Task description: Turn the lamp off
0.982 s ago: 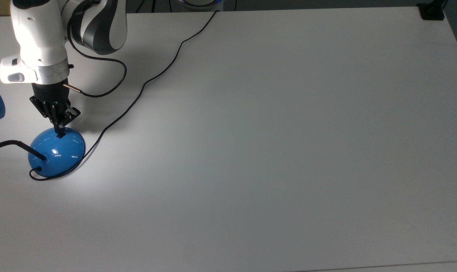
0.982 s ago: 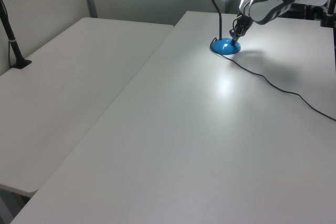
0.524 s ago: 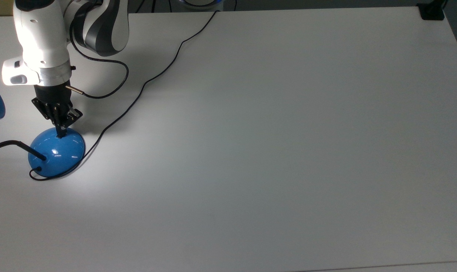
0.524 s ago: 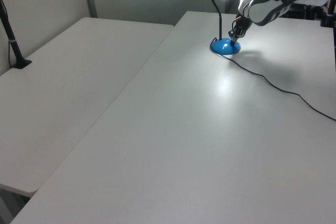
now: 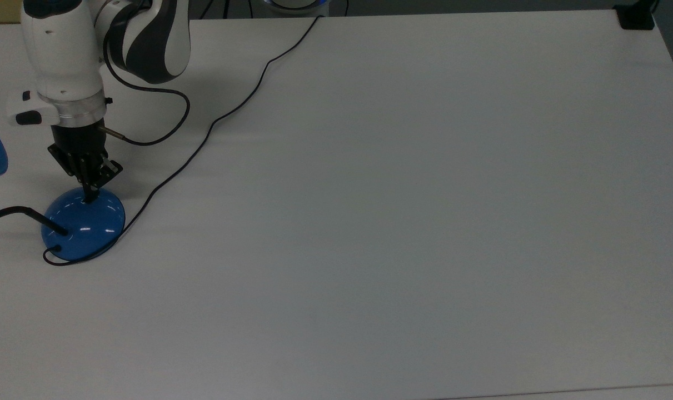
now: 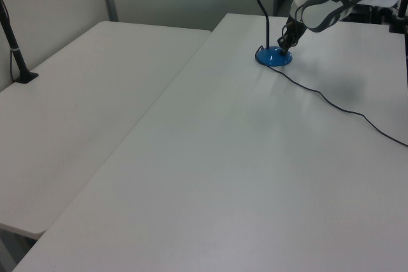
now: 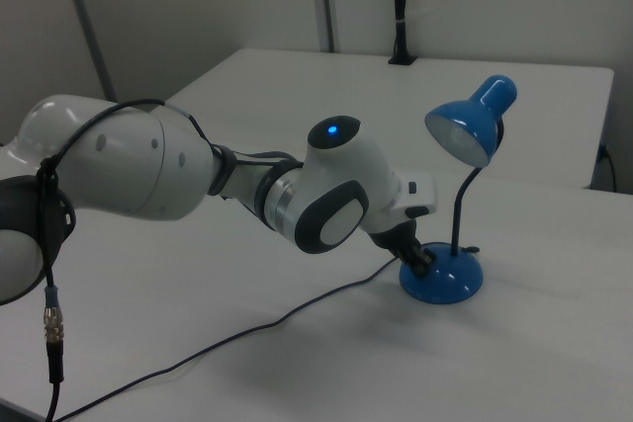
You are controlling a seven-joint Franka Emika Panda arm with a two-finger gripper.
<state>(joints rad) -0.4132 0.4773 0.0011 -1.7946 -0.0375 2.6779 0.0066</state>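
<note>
The lamp (image 5: 83, 225) stands on the white table (image 5: 403, 222) near the top view's left edge, its glossy blue dome base flat on the surface and its thin black neck (image 6: 262, 9) rising to the blue shade (image 7: 473, 121). In the right view the shade's opening looks dull and grey, and in the left view no bright pool of light falls on the table under it. The gripper (image 5: 90, 195) points down onto the top of the dome, on the side nearest the arm, with its dark fingers drawn together into one narrow tip that touches the base at the spot where the small switch sits; the switch itself is hidden beneath the tip. The fingers grasp nothing. The lamp's black cord (image 5: 225, 114) leaves the base and runs in a loose curve across the table toward the far edge in the top view. The white-and-grey arm (image 7: 198, 180) reaches in low over the tabletop.
</note>
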